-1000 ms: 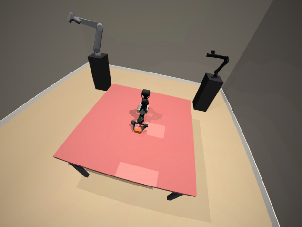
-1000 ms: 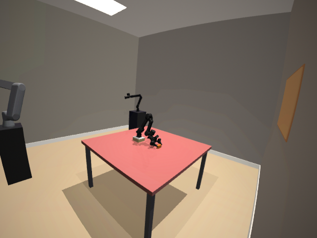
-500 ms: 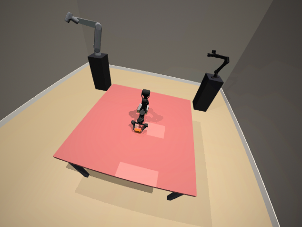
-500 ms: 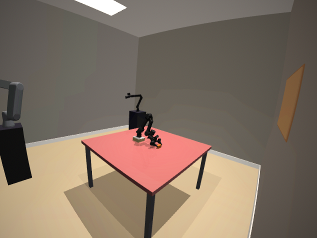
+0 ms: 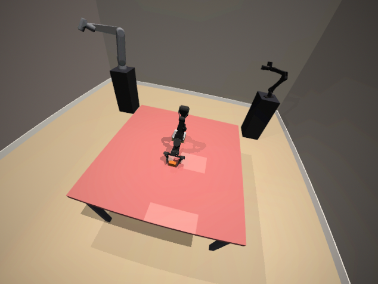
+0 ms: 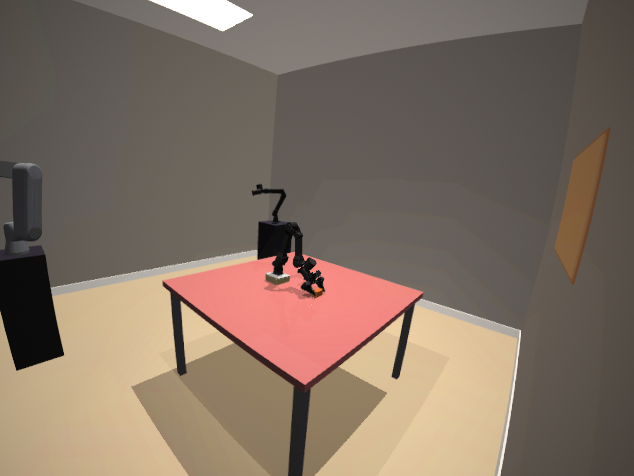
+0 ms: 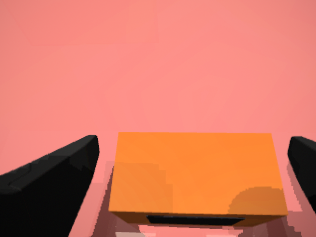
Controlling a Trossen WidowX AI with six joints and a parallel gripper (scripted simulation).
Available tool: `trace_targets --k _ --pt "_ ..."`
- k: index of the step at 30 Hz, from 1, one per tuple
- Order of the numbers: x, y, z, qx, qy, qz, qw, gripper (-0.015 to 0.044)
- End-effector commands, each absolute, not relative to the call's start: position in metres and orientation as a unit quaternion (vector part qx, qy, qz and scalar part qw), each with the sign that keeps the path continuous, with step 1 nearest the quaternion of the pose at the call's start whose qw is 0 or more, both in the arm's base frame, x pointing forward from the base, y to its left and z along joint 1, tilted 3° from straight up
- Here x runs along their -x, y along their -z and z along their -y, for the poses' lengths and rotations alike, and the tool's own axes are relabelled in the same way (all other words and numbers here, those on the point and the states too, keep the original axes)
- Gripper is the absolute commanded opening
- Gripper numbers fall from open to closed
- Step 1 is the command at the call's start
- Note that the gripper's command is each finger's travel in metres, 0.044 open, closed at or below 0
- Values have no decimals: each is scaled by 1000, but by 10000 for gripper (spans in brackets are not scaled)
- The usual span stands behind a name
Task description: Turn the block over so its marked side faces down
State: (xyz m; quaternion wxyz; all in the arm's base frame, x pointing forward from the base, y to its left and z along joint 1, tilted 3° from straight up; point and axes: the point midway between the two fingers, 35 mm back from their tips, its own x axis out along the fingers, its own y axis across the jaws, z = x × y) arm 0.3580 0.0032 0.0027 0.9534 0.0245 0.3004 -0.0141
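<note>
Block (image 7: 197, 174) — orange, boxy, matte, apparently on table (image 7: 160, 59), jaws apart

no readable text, labels, brands or numbers anywhere. orange block (image 7: 197, 174) has only a plain dark patch along its near lower edge, no characters. brown wall panel (image 6: 583, 204) is blank too.

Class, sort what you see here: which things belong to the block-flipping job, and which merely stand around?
Belongs to the job:
orange block, a plain side facing the wrist camera
gripper, jaws open, holding nothing
red table

Just standing around:
grey arm on a black pedestal
black arm on a pedestal
orange wall panel
</note>
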Motion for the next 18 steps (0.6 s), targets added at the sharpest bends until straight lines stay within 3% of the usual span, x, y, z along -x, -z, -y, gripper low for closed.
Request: trace_targets --k 1,18 --pt "-352 -60 -2 -28 6 -388 921 440" --pt "-327 -72 -2 -31 6 -444 895 440"
